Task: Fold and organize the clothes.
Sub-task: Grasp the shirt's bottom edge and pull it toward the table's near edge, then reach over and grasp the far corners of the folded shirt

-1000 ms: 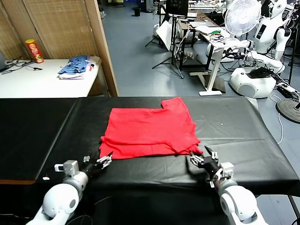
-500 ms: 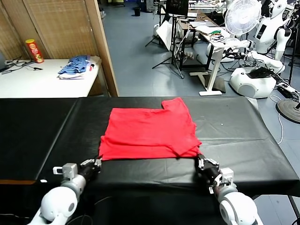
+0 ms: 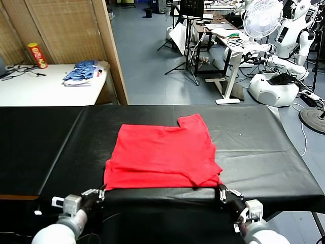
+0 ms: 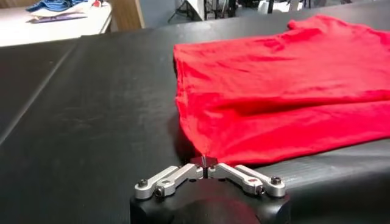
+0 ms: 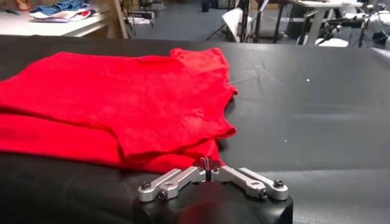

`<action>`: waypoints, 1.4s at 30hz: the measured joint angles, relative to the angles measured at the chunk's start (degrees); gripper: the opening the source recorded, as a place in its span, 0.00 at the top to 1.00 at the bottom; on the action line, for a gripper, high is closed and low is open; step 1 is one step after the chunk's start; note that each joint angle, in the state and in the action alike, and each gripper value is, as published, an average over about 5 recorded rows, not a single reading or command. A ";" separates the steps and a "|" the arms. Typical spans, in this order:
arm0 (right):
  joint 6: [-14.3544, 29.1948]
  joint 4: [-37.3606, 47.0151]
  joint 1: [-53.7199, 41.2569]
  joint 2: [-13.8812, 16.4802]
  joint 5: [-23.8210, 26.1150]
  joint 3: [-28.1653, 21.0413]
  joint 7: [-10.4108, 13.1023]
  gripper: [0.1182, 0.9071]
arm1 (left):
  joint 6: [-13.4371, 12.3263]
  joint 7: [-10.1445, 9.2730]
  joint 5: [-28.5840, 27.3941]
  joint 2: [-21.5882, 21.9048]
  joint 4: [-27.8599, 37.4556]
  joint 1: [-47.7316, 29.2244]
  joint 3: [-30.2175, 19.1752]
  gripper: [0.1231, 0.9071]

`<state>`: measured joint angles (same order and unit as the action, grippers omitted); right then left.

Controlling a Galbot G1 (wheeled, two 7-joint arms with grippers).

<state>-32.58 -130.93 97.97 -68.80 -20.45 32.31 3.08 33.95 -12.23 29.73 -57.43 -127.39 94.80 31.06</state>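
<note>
The clothes, a red T-shirt (image 3: 162, 155), lie folded flat on the black table (image 3: 254, 147), one sleeve pointing to the far side. The shirt's near hem reaches the table's front edge. My left gripper (image 3: 99, 193) is at the near left corner, and the left wrist view shows its fingertips (image 4: 204, 164) pinched together on the tip of the red T-shirt (image 4: 274, 103). My right gripper (image 3: 222, 192) is at the near right corner. In the right wrist view it (image 5: 207, 165) is shut on the hem of the red T-shirt (image 5: 116, 103).
A white side table (image 3: 45, 89) at the far left carries a blue-and-white garment pile (image 3: 81, 72) and a red can (image 3: 37, 55). A wooden partition (image 3: 109, 51) stands behind it. Other robots, a fan (image 3: 261, 18) and desks fill the far room.
Both grippers have drawn back toward me along the table's front, dragging the shirt's near hem to the edge. They went from open beside the corners to pinched on them.
</note>
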 joint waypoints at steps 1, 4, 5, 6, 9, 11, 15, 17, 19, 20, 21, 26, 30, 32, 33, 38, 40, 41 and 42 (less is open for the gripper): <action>-0.32 -0.84 0.43 0.26 -0.60 0.34 0.13 0.49 | 0.24 -0.41 0.11 -0.07 -0.42 0.25 0.19 0.71; -1.30 -3.34 1.00 1.21 -2.97 1.74 0.48 0.29 | 1.74 -1.77 1.18 -0.01 -1.82 1.08 0.81 0.50; -1.59 -3.92 0.77 1.56 -3.90 2.27 0.78 0.23 | 2.43 -2.26 1.72 0.05 -2.40 1.30 1.06 0.43; -1.83 -4.33 0.26 1.92 -4.79 2.76 1.18 0.19 | 3.08 -2.72 2.28 0.12 -3.02 1.44 1.31 0.35; -1.83 -3.80 -3.53 3.04 -6.47 3.51 2.53 0.14 | 4.43 -3.82 4.58 0.51 -4.88 1.03 2.13 0.19; -1.62 -1.81 -8.06 3.72 -6.82 3.11 3.19 0.14 | 4.51 -3.83 6.92 1.01 -5.51 -0.22 2.66 0.16; -1.40 5.73 -19.71 4.54 -7.08 0.14 4.15 0.14 | 4.57 -3.86 12.27 2.34 -3.92 -6.53 2.55 0.14; -1.36 10.28 -25.57 4.58 -7.11 -1.88 4.48 0.14 | 4.94 -4.39 14.74 3.04 -1.61 -11.75 1.53 0.14; -1.21 15.25 -31.25 4.34 -6.92 -4.10 4.82 0.14 | 5.15 -4.76 16.71 3.67 1.56 -17.59 -0.17 0.14; -1.08 17.89 -33.95 4.11 -6.73 -5.24 4.96 0.14 | 5.16 -4.85 17.38 3.89 3.43 -20.57 -1.25 0.14; -0.93 20.61 -36.59 3.82 -6.51 -6.44 5.08 0.14 | 5.13 -4.84 17.87 4.03 5.40 -23.45 -2.42 0.14; -0.97 33.48 -48.04 1.97 -5.98 -12.00 5.49 0.14 | 4.98 -4.45 18.97 3.45 15.96 -36.10 -8.83 0.14; -1.76 42.15 -55.09 0.39 -6.14 -15.48 5.35 0.14 | 5.01 -3.95 19.74 2.11 24.04 -44.41 -13.52 0.14; -1.85 45.91 -57.97 -0.36 -6.22 -16.85 5.11 0.14 | 4.98 -3.63 20.39 1.28 27.88 -47.84 -15.53 0.14; -1.83 47.62 -59.23 -0.70 -6.24 -17.40 4.97 0.14 | 4.95 -3.35 20.63 0.82 29.79 -49.39 -16.49 0.14; -1.63 54.93 -64.26 -2.53 -6.20 -19.28 4.36 0.14 | 4.65 -1.70 19.83 -1.34 38.70 -55.29 -20.28 0.14; -1.59 57.27 -65.72 -3.26 -6.19 -19.60 4.06 0.14 | 4.57 -1.18 19.20 -2.17 41.79 -57.06 -21.31 0.14; -1.58 58.25 -66.30 -3.59 -6.19 -19.70 3.92 0.14 | 4.51 -0.87 18.81 -2.58 43.24 -57.89 -21.74 0.14; -1.58 59.13 -66.80 -3.90 -6.19 -19.77 3.79 0.14 | 4.44 -0.57 18.37 -3.01 44.61 -58.65 -22.12 0.14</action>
<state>-34.16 -71.80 31.17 -72.70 -26.64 12.54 6.87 38.40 -12.79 48.10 -60.43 -82.78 36.14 8.94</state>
